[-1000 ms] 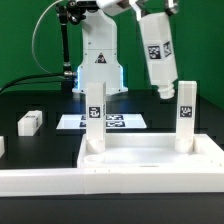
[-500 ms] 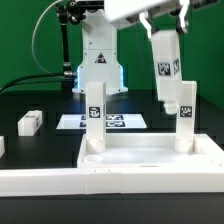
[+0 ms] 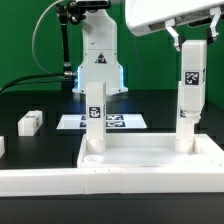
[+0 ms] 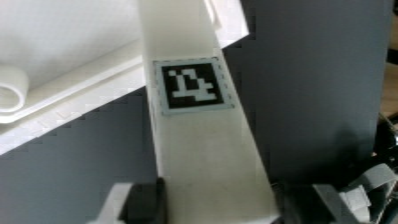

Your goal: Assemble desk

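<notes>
White rimmed panel (image 3: 150,165) lies nearest, with one leg (image 3: 93,128) upright in its rear corner at the exterior view's left and another leg (image 3: 186,130) at the right. Just in front of that one, the gripper (image 3: 192,42) clamps a third leg (image 3: 193,75). The marker board (image 3: 122,122) lies behind.

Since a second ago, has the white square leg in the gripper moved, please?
Yes, the held leg moved to the exterior view's right, in front of the standing leg.
</notes>
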